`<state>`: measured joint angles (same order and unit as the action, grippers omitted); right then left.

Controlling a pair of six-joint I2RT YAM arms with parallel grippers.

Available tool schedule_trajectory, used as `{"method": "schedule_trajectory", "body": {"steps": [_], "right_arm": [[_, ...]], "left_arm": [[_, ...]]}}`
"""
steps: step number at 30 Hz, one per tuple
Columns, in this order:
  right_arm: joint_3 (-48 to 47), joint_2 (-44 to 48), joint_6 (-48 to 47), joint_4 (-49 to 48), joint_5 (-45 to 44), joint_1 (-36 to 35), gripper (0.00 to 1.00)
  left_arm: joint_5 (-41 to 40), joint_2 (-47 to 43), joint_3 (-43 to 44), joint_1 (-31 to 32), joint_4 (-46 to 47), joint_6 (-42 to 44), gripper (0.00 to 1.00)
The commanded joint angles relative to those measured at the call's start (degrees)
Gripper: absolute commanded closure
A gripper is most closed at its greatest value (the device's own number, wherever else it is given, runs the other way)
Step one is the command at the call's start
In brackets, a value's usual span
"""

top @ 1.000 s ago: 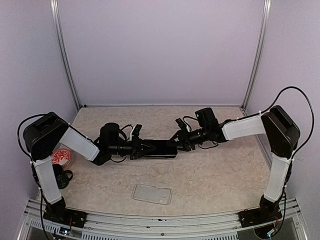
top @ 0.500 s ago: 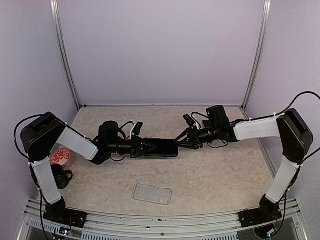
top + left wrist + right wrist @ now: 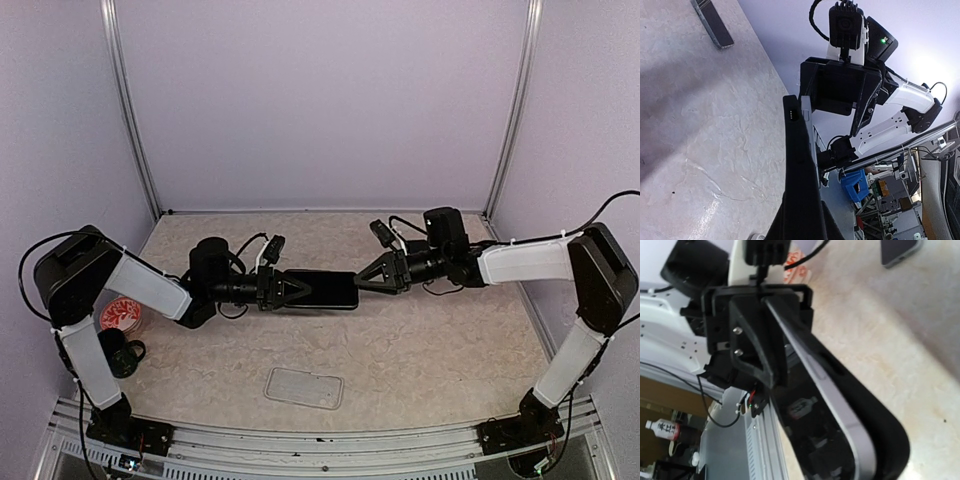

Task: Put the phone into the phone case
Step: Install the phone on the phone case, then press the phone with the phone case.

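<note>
Room to move is good. The table (image 3: 430, 350) is bare across its middle and right, bounded by the lilac back wall and the two side walls. The only clutter sits at the left edge of the top view, a black mug (image 3: 120, 352) and a red-and-white disc (image 3: 122, 314) beside my left arm's base. The clear phone case (image 3: 304, 387) lies flat at lower centre, near the front edge and well apart from both grippers.

I have the phone (image 3: 325, 290) in the left gripper (image 3: 292, 290), which is nearly closed and pinching its left end. The phone runs level toward the right of the frame, and it looks lifted off the table.

From the left wrist I see it only edge-on, with its lower part lost against the dark fingers. In the right wrist view it is blurred and cut off at the bottom.

The right gripper (image 3: 365, 282) points at the phone's right end, touching or just beside it. I cannot tell how far apart its jaws stand, but it has no hold.

Both arms reach in low and nearly horizontal from the sides, their wrists facing each other across the centre of the frame.
</note>
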<state>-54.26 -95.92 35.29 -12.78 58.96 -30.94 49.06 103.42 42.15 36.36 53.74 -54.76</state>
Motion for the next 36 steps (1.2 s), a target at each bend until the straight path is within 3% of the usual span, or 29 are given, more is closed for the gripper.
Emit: {"method": "schedule_trajectory", "body": {"steps": [1,16,26,36], "right_arm": [[1.16,2.46,-2.51,-1.83,3.17,0.26,0.45],[4.24,9.76,-4.49,-1.18,3.99,2.81,0.45],[4.98,9.62,-4.57,-2.02,4.75,2.81,0.45],[6.87,7.8,0.99,-11.3,9.09,1.78,0.46]], "left_arm": [[2.82,-2.47,-0.09,0.5,9.12,-0.64,0.92],[4.4,-3.92,-0.58,0.73,11.33,-0.7,0.93],[7.03,-3.81,-0.14,1.95,15.73,-2.64,0.93],[7.55,-3.44,0.37,2.75,17.84,-3.73,0.93]]}}
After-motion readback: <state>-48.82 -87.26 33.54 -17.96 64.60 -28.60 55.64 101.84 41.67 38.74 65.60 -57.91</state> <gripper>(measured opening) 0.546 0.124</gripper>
